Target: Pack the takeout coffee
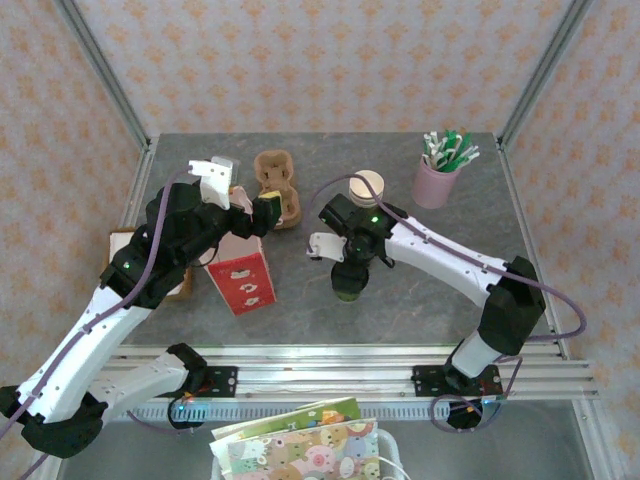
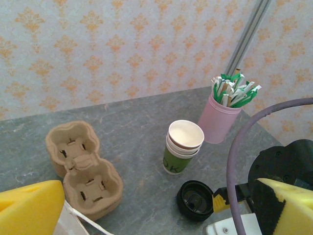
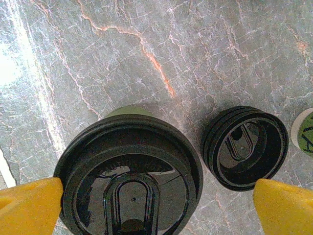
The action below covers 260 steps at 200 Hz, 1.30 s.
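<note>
**A:** Which step is in hand?

**B:** The grasp, by my reading. The right gripper (image 3: 156, 208) hangs over the coffee (image 3: 128, 169) with its fingers (image 3: 29, 208) wide apart and clamped on nothing. The black-lidded cup stands on the table between them. Its rim is just beside one pad and well apart from the other.

**A:** What does the next move call for?

**B:** Probably centring, then coming down so the pads meet the paper wall under the lid, and closing gently. A hard squeeze could buckle the cup or pop the lid. I cannot tell whether it goes to the carrier or the bag.

**A:** What lies past the fingertips?

**B:** Loose lids (image 3: 244, 147) lie just ahead of the far pad.

**A:** And the left arm?

**B:** The left gripper (image 1: 242, 195) is also spread and empty, up beside the red bag (image 1: 240, 282). Ahead of its fingers sits the carrier (image 2: 83, 171), then the stacked cups (image 2: 183, 149), and farthest the pink holder (image 2: 219, 120) of stirrers.

**A:** The surface and the room?

**B:** The table (image 1: 420, 290) is flat grey stone-look with pale veins and some glare. The wall (image 1: 320, 60) is cream paper with orange motifs, and metal posts stand at the corners.
</note>
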Motion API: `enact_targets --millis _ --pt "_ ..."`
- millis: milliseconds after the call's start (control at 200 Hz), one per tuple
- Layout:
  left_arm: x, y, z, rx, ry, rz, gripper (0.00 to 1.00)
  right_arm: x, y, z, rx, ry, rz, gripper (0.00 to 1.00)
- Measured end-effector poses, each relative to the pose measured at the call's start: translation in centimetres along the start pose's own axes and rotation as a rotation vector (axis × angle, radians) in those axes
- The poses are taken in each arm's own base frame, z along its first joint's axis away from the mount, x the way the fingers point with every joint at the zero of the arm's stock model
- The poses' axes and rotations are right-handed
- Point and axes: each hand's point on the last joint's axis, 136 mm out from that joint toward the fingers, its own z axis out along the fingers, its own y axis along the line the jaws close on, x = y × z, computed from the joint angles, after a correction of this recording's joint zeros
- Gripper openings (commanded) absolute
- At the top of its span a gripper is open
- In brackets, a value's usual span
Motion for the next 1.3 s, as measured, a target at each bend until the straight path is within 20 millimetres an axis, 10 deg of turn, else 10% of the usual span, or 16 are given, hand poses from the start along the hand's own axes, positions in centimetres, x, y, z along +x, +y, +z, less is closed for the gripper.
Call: enact_targets --millis 931,1301 --pt "-0.1 0.0 -0.1 0.0 -0.002 0.0 0.99 1.1 0.3 1.3 -0.019 0.013 0.018 0.99" --pt "-3.6 -0.8 -1.2 0.02 -0.067 -0.007 0.99 -0.3 -1.3 -0.9 0.039 -0.049 0.036 1.0"
